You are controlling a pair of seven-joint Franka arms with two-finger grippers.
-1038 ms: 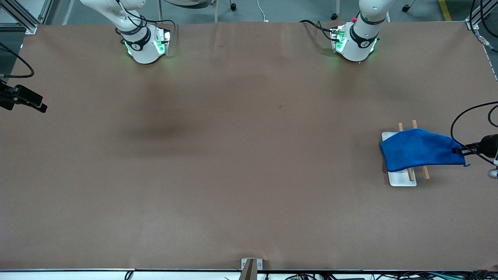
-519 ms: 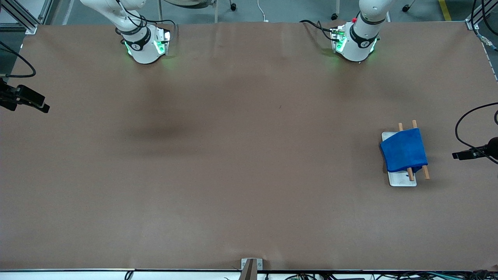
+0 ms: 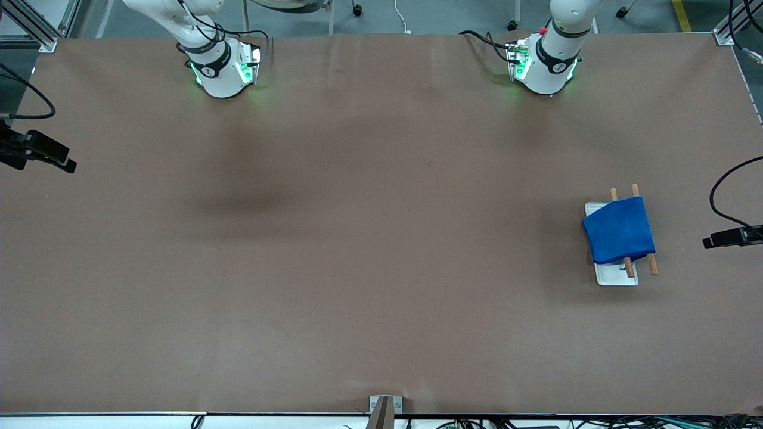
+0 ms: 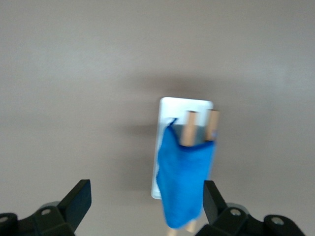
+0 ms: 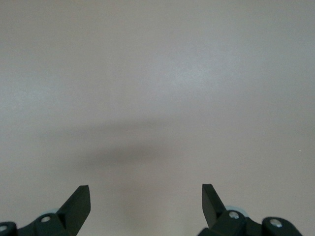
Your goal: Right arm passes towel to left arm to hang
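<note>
The bright blue towel [image 3: 619, 231] hangs draped over two wooden rods [image 3: 634, 192] of a small rack with a white base [image 3: 617, 277], toward the left arm's end of the table. My left gripper [image 3: 713, 241] hovers over the table edge beside the rack, apart from the towel. In the left wrist view it [image 4: 146, 197] is open and empty, with the towel [image 4: 184, 182] and the rods [image 4: 188, 129] ahead of it. My right gripper [image 3: 64, 164] waits over the right arm's end of the table. In the right wrist view it [image 5: 146, 199] is open over bare table.
The brown table [image 3: 369, 238] spreads between the two arm bases [image 3: 223, 71] [image 3: 543, 68]. A small metal bracket [image 3: 384, 408] sits at the table edge nearest the front camera. A black cable [image 3: 724, 190] loops above the left gripper.
My left gripper opened and let go of the towel's corner, then drew back toward the table's end. The stretched corner fell back and the towel now drapes on the rods.
</note>
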